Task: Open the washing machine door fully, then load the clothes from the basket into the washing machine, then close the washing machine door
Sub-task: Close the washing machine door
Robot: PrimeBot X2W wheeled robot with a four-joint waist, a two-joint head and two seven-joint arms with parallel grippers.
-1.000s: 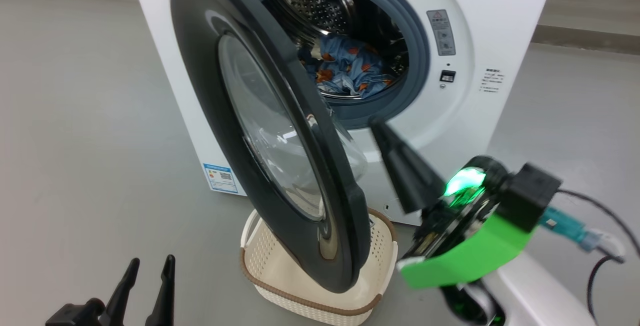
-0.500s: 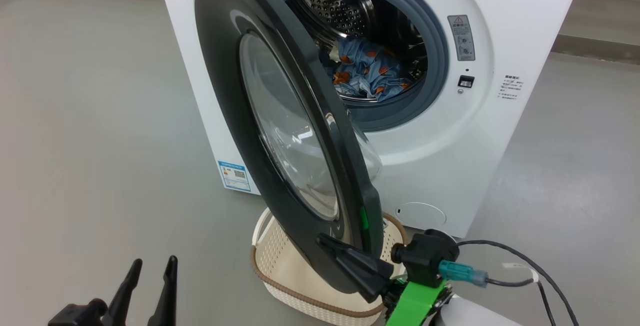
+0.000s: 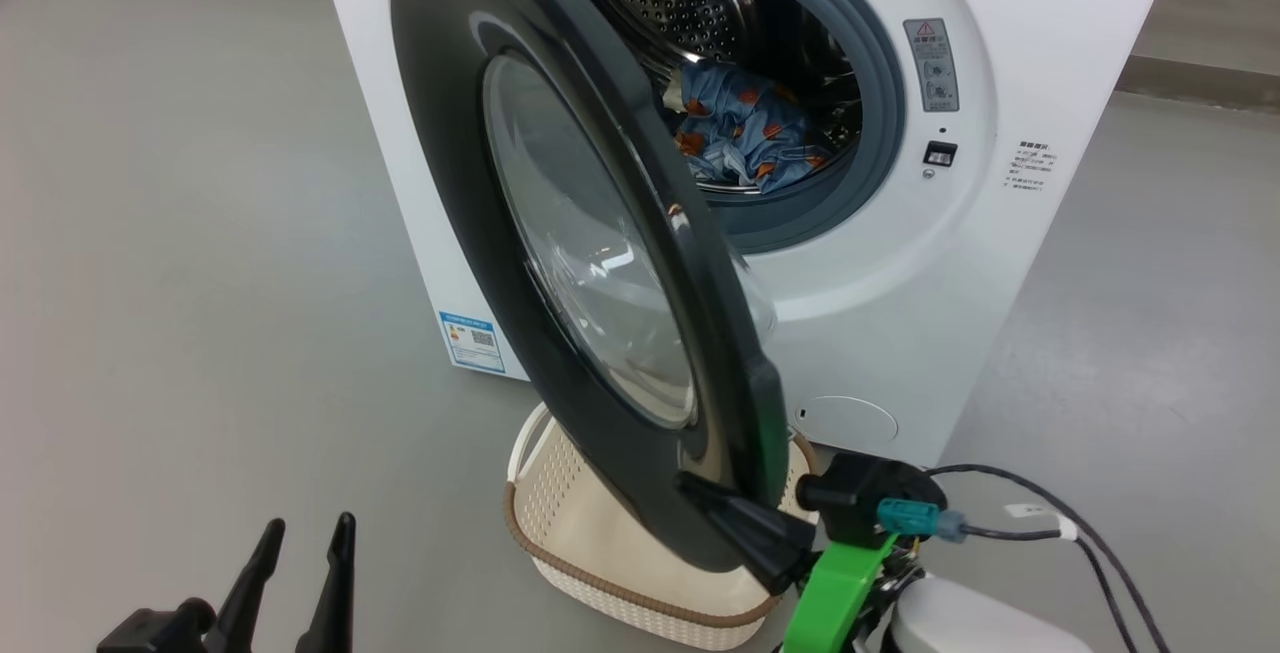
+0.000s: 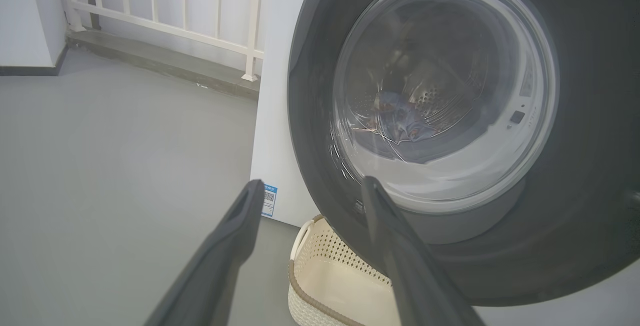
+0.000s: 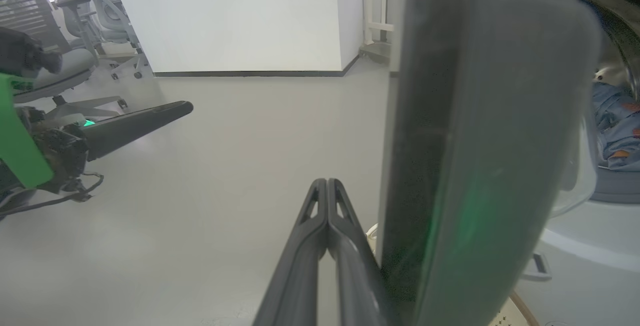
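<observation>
**Stock list, load/close stage**

1. washing machine door (image 3: 600,263): half open, attached at the machine's left, swung out toward you. Its lower rim hangs over the basket (image 3: 590,543), which sits on the floor (image 3: 200,233) just in front of the washing machine (image 3: 1000,263).
2. clothes (image 3: 745,128): blue bear print, already in the drum (image 3: 680,8), low and toward the front lip. The visible part of the basket looks empty; the rest is hidden behind the door.
3. right end effector (image 3: 690,483): clenched, holding nothing, tips at the door's outer face near the lower rim. Contact isn't clear.
4. left end effector (image 3: 306,523): released, idle, near-left, well apart from the door.

**Risks (est.):**
- Glossy face + closed tips: if you push to shut, they'll prob. slide off and the door stalls ajar.
- Fabric near the gasket (image 3: 880,133) could get pinched.
- The rim may clip the basket as it swings.

**Views:**
- Left wrist cam: gives you the clothes through the glass (image 4: 445,91).
- Right wrist cam: door edge-on w/ fingers (image 5: 350,246) just beside it, plus office chairs (image 5: 75,61) at far left.
- Head cam: basket under the door.
</observation>
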